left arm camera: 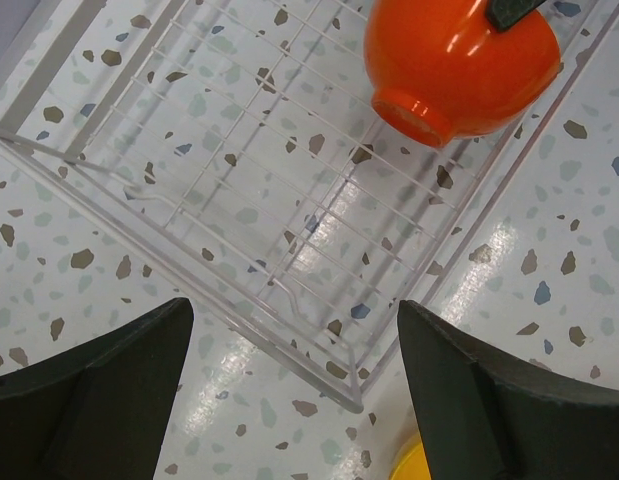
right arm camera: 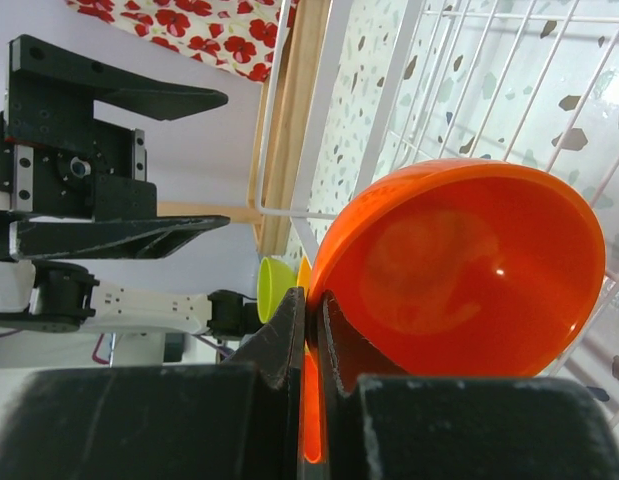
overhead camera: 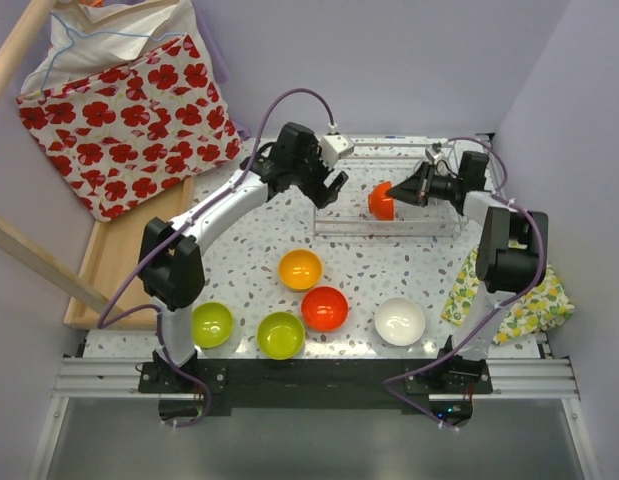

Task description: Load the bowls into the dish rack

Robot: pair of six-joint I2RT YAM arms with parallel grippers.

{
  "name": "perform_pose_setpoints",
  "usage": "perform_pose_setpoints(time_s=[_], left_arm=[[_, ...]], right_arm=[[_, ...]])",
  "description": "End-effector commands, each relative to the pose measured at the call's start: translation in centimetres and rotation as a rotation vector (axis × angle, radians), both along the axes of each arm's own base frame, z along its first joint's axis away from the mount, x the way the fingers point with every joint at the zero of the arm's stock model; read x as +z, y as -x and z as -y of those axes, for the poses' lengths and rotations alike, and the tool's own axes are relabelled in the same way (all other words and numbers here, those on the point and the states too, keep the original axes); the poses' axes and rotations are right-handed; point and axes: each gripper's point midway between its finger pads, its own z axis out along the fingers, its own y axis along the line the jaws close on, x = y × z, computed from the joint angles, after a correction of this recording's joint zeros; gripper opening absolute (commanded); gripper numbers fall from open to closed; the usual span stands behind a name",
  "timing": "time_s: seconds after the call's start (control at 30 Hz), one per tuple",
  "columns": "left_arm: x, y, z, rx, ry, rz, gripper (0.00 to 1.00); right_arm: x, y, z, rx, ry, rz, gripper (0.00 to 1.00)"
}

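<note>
Holding: right gripper (right arm camera: pixel 311 300) is clenched on the rim of the red-orange bowl (overhead camera: pixel 380 203), which sits tilted over the mid dish rack (left arm camera: pixel 239 180). Left gripper (overhead camera: pixel 329 190) is released, hovering at the rack's 9 o'clock end. On the table (overhead camera: pixel 389 270) at the rack's 6 o'clock: orange-yellow bowl (overhead camera: pixel 300 269), second red-orange bowl (overhead camera: pixel 324 308), white bowl (overhead camera: pixel 400 321), lime green bowl (overhead camera: pixel 280 335), other lime green bowl (overhead camera: pixel 212 324).

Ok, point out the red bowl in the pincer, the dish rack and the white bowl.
red bowl (overhead camera: pixel 381 203), top view, its outer side
dish rack (left arm camera: pixel 229 170), left wrist view, its wire floor
white bowl (overhead camera: pixel 400 321), top view, its middle
</note>
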Motion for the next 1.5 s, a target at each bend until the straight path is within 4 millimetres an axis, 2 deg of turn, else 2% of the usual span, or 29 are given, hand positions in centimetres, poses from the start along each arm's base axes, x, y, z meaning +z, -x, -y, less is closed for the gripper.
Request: perform_pose_setpoints(time_s=[0.0, 0.07, 0.1, 0.13, 0.17, 0.2, 0.23, 0.37, 0.4, 0.57, 0.83, 0.93, 1.0, 1.03, 1.07, 1.13, 1.17, 1.27, 1.3, 1.37, 1.4, 1.43, 1.47], left_arm=[[0.8, -0.7, 0.7, -0.003, 0.025, 0.027, 0.89], [0.7, -0.6, 0.8, -0.008, 0.025, 0.025, 0.89], [0.7, -0.6, 0.8, -0.007, 0.024, 0.027, 0.89], [0.7, -0.7, 0.8, -0.006, 0.025, 0.025, 0.89], [0.6, -0.6, 0.8, -0.008, 0.024, 0.025, 0.89], [0.7, -0.7, 0.8, -0.007, 0.026, 0.025, 0.89], [0.7, -0.7, 0.9, -0.01, 0.028, 0.025, 0.89], [0.4, -0.8, 1.2, -0.01, 0.037, 0.016, 0.89], [0.5, -0.8, 1.3, -0.012, 0.04, 0.017, 0.89], [0.3, -0.9, 1.4, -0.011, 0.045, 0.012, 0.89], [0.7, -1.0, 1.6, -0.011, 0.059, 0.015, 0.89], [1.6, -1.6, 1.5, 0.008, 0.062, 0.045, 0.89], [2.8, -3.1, 0.6, 0.094, 0.053, 0.106, 0.9], [3.3, -3.6, 0.3, 0.116, 0.053, 0.129, 0.91], [4.2, -4.1, 0.2, 0.12, 0.047, 0.161, 0.91], [5.1, -4.9, -0.3, 0.151, 0.035, 0.2, 0.91], [5.8, -5.2, -0.4, 0.155, 0.034, 0.222, 0.91], [7.7, -5.6, -1.0, 0.187, 0.032, 0.274, 0.91], [8.7, -5.6, -1.4, 0.202, 0.033, 0.296, 0.92], [9.5, -5.7, -2.4, 0.232, 0.008, 0.323, 0.94], [10.3, -5.6, -3.3, 0.264, -0.005, 0.344, 0.95], [10.5, -5.6, -3.9, 0.277, -0.019, 0.351, 0.96], [9.8, -5.4, -4.6, 0.287, -0.05, 0.348, 0.97]], right_arm=[[-1.5, -0.4, 0.1, -0.016, 0.009, -0.037, 0.0], [-1.8, -0.5, 0.2, -0.015, 0.049, -0.03, 0.01], [-2.2, -0.4, 0.4, -0.016, 0.072, -0.048, 0.04], [-3.1, 0.6, 0.5, 0.005, 0.108, -0.078, 0.07], [-2.7, 0.3, 0.8, 0.009, 0.139, -0.061, 0.11], [-3.4, 0.2, 1.2, -0.005, 0.192, -0.069, 0.15], [-3.8, 0.9, 1.4, 0.011, 0.231, -0.078, 0.21], [-3.8, 0.9, 3.3, -0.021, 0.379, -0.034, 0.3], [-3.2, 0.9, 3.7, -0.034, 0.402, -0.01, 0.31], [-2.6, 0.5, 6.4, -0.122, 0.491, 0.0, 0.33], [-1.4, 0.6, 9.4, -0.167, 0.641, 0.052, 0.35], [-0.9, 0.6, 10.5, -0.182, 0.727, 0.101, 0.36], [0.6, 0.4, 11.1, -0.194, 0.784, 0.186, 0.38], [0.8, 0.7, 11.2, -0.198, 0.793, 0.206, 0.38], [2.0, 0.7, 11.3, -0.213, 0.809, 0.253, 0.39], [3.1, 0.7, 11.3, -0.23, 0.819, 0.311, 0.4], [4.3, 0.8, 11.3, -0.241, 0.824, 0.347, 0.4], [6.4, 1.1, 10.3, -0.225, 0.798, 0.451, 0.41], [7.5, 1.5, 9.6, -0.207, 0.791, 0.505, 0.41], [8.5, 2.4, 8.2, -0.154, 0.795, 0.571, 0.43], [9.0, 3.6, 6.4, -0.069, 0.816, 0.648, 0.43], [9.1, 4.4, 5.3, -0.013, 0.826, 0.69, 0.44], [9.1, 5.3, 4.1, 0.048, 0.829, 0.73, 0.45]])
